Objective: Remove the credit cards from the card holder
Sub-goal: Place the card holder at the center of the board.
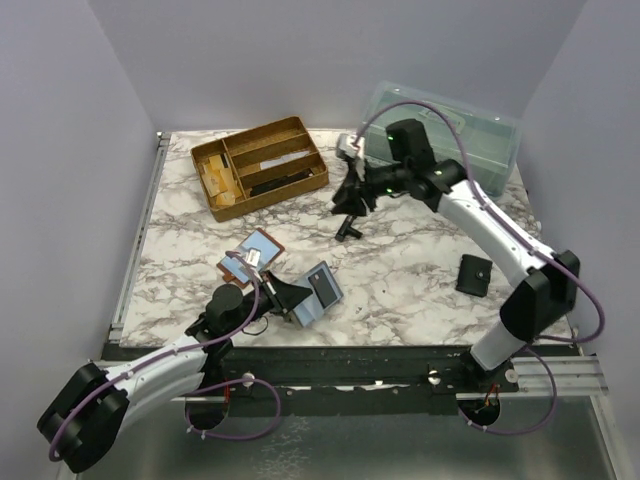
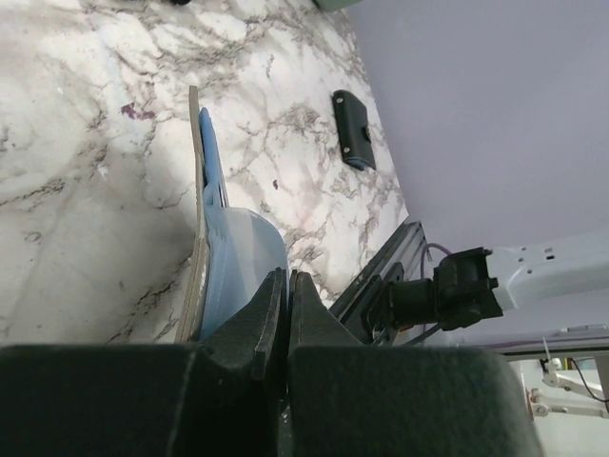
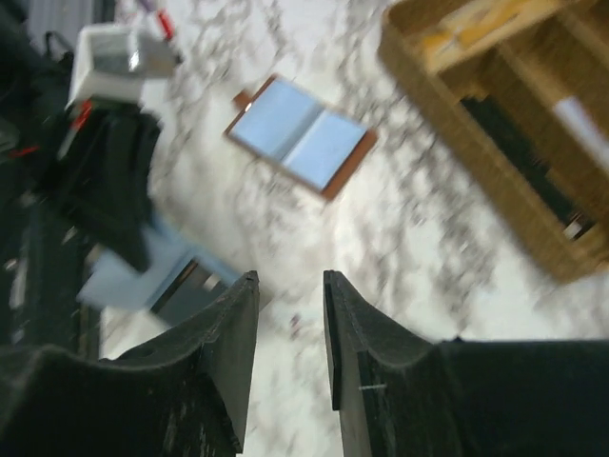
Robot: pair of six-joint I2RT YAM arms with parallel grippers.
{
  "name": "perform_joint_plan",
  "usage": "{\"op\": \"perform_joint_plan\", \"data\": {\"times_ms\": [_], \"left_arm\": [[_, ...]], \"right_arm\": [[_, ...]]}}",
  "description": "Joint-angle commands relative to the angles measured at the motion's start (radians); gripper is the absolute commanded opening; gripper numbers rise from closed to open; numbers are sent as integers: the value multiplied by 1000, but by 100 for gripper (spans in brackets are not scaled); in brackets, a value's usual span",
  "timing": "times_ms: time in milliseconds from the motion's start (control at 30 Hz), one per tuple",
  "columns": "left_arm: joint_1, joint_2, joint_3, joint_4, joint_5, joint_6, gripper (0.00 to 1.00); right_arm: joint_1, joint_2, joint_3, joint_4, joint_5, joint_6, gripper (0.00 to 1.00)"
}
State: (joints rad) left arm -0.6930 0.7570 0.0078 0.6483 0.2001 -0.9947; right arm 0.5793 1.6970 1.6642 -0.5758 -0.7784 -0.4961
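Nearest, the left hand is clamped shut on the edge of a light-blue case, which it holds tilted just above the marble tabletop. That case carries a dark card. Just beyond it a brown-edged card holder lies open and flat, with no cards in it, only its light-blue lining on each half of the spread. Off to the right, well apart, is a black pouch. Farther back the right hand hangs high above the tabletop, jaws partly apart with nothing between them. I judge that its job is to fetch a card. It should descend squarely over the card's free edge, pinch only that edge, and slide the card out along its pocket. The left hand holds the case, so a straight lift should not drag it up too. Behind stand a wooden tray and a clear plastic bin. Count: two hands, one case, one holder, one card showing, one pouch, one tray, one bin.
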Motion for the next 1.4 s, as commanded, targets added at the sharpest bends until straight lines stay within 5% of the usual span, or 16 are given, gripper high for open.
{"op": "perform_joint_plan", "data": {"times_ms": [0, 433, 967, 1367], "left_arm": [[6, 62, -16, 13, 44, 14, 0], [6, 336, 145, 95, 137, 21, 2], [6, 629, 329, 224, 309, 107, 0], [4, 703, 308, 213, 275, 172, 0]], "right_arm": [[-90, -178, -308, 27, -217, 82, 40], [-340, -451, -751, 291, -441, 235, 49], [-350, -340, -810, 343, -523, 271, 50], [-349, -352, -886, 458, -507, 309, 50]]}}
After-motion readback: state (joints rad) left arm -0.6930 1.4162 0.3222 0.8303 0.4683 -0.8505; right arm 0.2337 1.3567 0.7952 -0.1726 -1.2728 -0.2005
